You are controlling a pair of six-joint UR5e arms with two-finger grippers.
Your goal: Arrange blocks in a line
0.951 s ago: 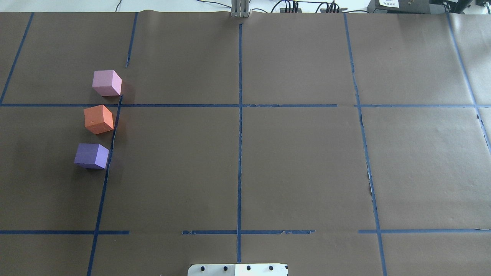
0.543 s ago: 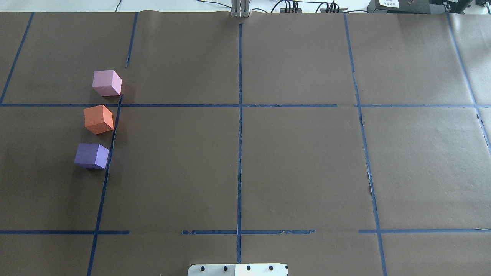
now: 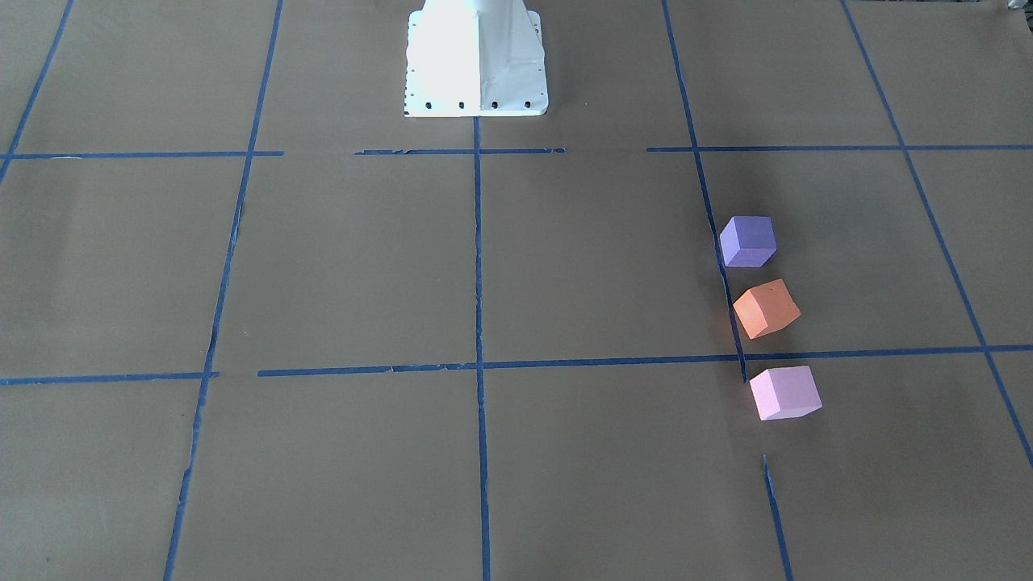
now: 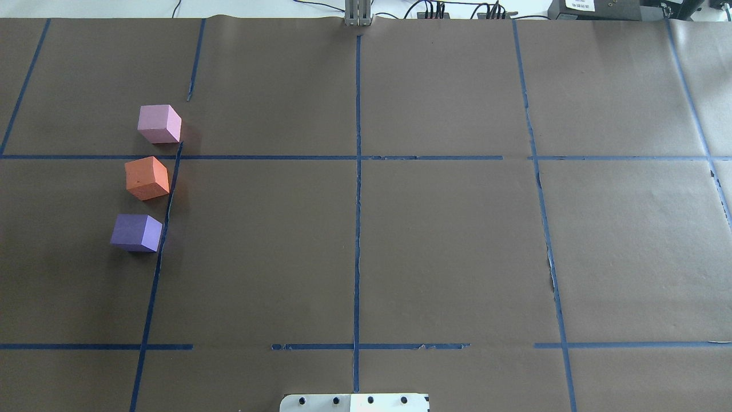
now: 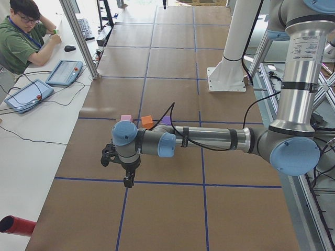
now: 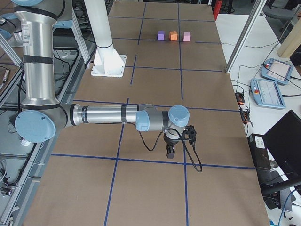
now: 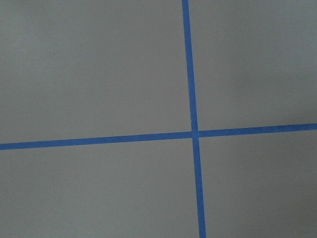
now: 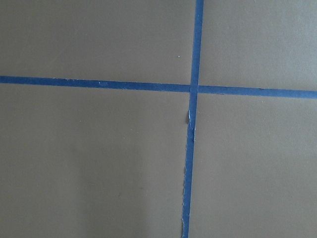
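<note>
Since the pink block [image 4: 159, 123], orange block [image 4: 147, 178] and purple block [image 4: 136, 233] sat apart in a near-straight row at the left of the table [image 4: 457, 240], seemingly finished, the left gripper [image 5: 127, 180] and right gripper [image 6: 171, 152] hung well clear, whether apart or together I could not tell.

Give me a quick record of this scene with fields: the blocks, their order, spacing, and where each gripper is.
blocks: purple block, orange block, pink block
order: purple nearest the robot, orange in the middle, pink farthest
layout: rough line beside a tape line, on the robot's left half of the table
spacing: gaps between all three, none touching
orientation: orange turned askew to the others
left gripper: above a tape crossing, off the blocks; open or shut unclear
right gripper: far from the blocks; open or shut unclear
</note>
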